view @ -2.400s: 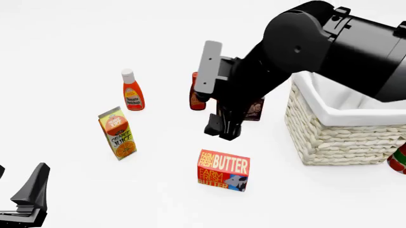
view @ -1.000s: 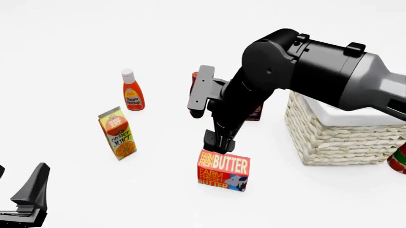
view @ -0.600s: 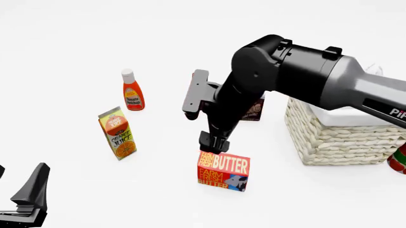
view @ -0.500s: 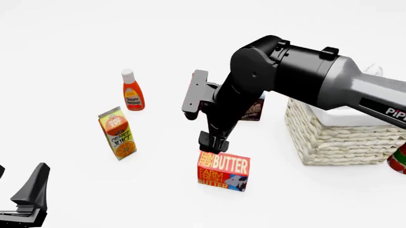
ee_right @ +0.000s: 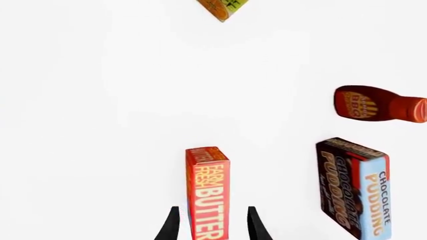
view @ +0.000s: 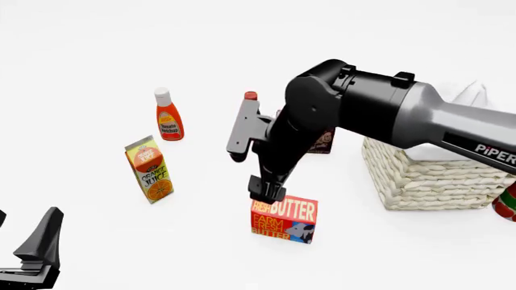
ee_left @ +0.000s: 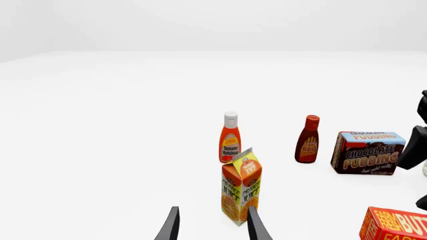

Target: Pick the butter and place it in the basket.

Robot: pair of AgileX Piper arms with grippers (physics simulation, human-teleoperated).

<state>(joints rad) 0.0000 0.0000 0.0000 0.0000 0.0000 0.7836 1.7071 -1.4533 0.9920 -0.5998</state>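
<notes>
Now right claw (ee_right: 210, 222) still lowering, open fingers above butter (view: 284, 219)

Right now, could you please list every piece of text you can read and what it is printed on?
"FARM FRESH BUTTER": butter.
"CHOCOLATE PUDDING": pudding box; its smaller script is unreadable.
"ORANGE JUICE": juice carton.
"Tomato Ketchup": ketchup bottle.
"BBQ": sauce bottle.
"PiPER": right arm.

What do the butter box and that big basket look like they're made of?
The butter looks like a printed cardboard carton: flat faces, sharp edges, matte coloured lettering. The basket looks like woven wicker, its cream wall showing rows of plaited strands, with what seems a white cloth lining over the rim. As these are renders, it's only appearance.
</notes>
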